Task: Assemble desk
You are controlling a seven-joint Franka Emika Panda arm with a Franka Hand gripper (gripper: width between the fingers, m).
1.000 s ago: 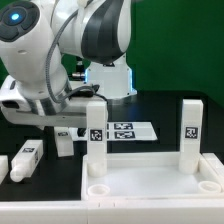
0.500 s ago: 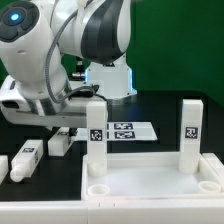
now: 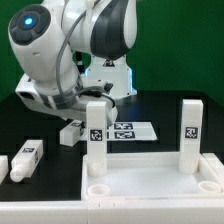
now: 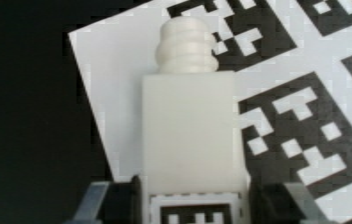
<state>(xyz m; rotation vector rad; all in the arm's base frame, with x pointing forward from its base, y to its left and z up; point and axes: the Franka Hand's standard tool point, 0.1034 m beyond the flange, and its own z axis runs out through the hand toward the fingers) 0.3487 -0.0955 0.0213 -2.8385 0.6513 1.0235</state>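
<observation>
My gripper (image 3: 66, 120) is shut on a white desk leg (image 3: 71, 132), held tilted just above the black table, to the exterior view's left of the tabletop. In the wrist view the leg (image 4: 191, 130) runs out from between the two dark fingers (image 4: 111, 202), its ribbed screw tip (image 4: 187, 40) pointing away. The white rimmed tabletop (image 3: 150, 178) lies at the front with two legs standing upright in its far corner sockets, one (image 3: 95, 135) close beside the held leg and one (image 3: 190, 130) at the right.
The marker board (image 3: 126, 130) lies flat behind the tabletop and fills the background under the held leg in the wrist view (image 4: 315, 110). A loose leg (image 3: 27, 157) lies at the exterior view's left, another white part (image 3: 4, 165) at the edge.
The jaws closed on the leg that lay on the table. The arm then swung level, carrying the leg slightly toward the exterior view's right.
</observation>
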